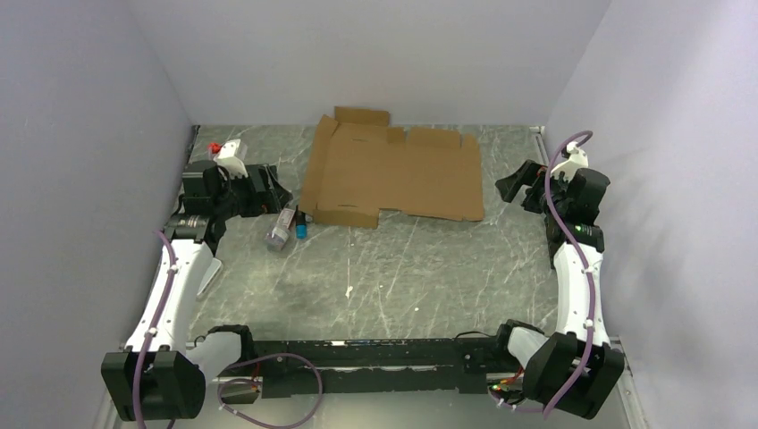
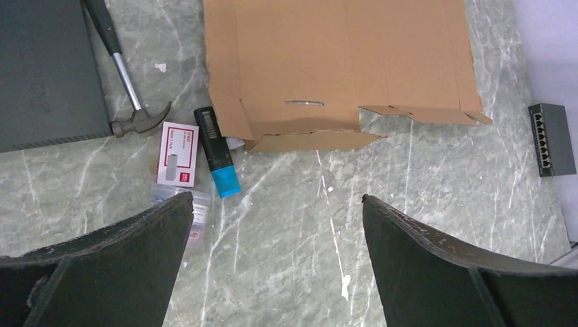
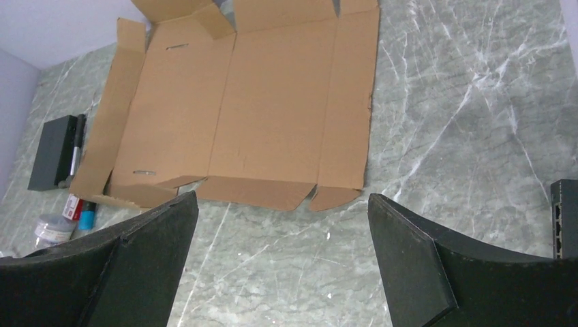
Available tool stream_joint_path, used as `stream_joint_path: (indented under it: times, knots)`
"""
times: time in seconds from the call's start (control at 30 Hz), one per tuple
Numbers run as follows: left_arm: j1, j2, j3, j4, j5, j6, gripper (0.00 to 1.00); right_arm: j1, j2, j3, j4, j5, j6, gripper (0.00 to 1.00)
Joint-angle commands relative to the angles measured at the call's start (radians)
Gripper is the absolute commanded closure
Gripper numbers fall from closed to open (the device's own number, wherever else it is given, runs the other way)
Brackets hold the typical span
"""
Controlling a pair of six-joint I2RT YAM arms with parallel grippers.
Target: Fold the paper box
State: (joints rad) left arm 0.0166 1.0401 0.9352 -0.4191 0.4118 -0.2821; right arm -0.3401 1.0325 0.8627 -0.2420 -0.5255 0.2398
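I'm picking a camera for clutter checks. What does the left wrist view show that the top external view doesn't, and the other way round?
Only the left wrist view shows the hammer and the network switch. Only the top external view shows the right arm and the whole paper box, far flaps included. Both show part of that box, the blue-capped marker and the marble table.
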Motion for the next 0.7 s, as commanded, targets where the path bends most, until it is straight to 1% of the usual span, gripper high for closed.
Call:
stream_joint_path:
  times: [0.0, 0.1, 0.23, 0.3, 0.33, 0.37, 0.43, 0.57, 0.63, 0.67]
  knots:
    - [0.002, 0.0, 0.006, 0.057, 0.081, 0.012, 0.01, -0.004, 0.011, 0.022, 0.026, -0.025, -0.009, 0.0]
    - [0.001, 0.0, 0.005, 0.067, 0.12, 0.007, 0.01, -0.005, 0.017, 0.01, 0.034, -0.048, -0.033, 0.0]
    - [0.0, 0.005, -0.002, 0.086, 0.156, -0.009, 0.01, -0.005, 0.008, -0.021, 0.057, -0.128, -0.106, 0.0]
    - [0.002, 0.014, -0.006, 0.098, 0.184, -0.023, 0.01, -0.004, 0.006, -0.045, 0.06, -0.202, -0.182, 0.0]
    - [0.001, 0.018, -0.009, 0.107, 0.199, -0.032, 0.01, -0.004, 0.006, -0.055, 0.061, -0.261, -0.239, 0.0]
    - [0.0, 0.024, -0.012, 0.118, 0.217, -0.045, 0.01, -0.003, 0.005, -0.066, 0.059, -0.351, -0.294, 0.0]
    - [0.001, 0.037, -0.021, 0.142, 0.254, -0.076, 0.01, -0.004, -0.002, -0.08, 0.047, -0.449, -0.371, 0.0]
    - [0.001, 0.087, -0.057, 0.205, 0.319, -0.192, 0.01, 0.0, 0.001, -0.074, -0.006, -0.5, -0.441, 0.0]
    - [0.001, 0.122, -0.099, 0.269, 0.353, -0.278, 0.01, 0.0, 0.004, -0.076, -0.02, -0.512, -0.468, 0.0]
    - [-0.002, 0.138, -0.127, 0.335, 0.37, -0.332, 0.02, 0.0, 0.003, -0.08, -0.019, -0.513, -0.468, 0.0]
